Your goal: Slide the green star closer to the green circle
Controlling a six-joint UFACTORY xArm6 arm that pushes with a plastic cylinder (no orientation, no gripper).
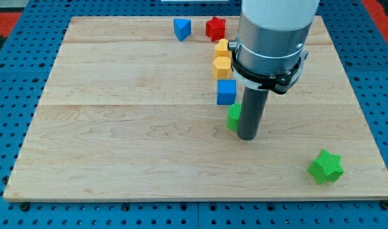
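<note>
Tip (248,137) touching green circle (233,117)

Light: bright, even, from overhead across the pale wooden surface (130,127).
Shadows: short and soft; a faint one lies under the green star (325,166), a darker patch at my tip (247,136).
Glare: a mild sheen on the grey arm housing (273,28).
Focus: sharp throughout; blocks crisp-edged.
Distortion: surface edges run straight, with no visible bending at the frame's borders.
</note>
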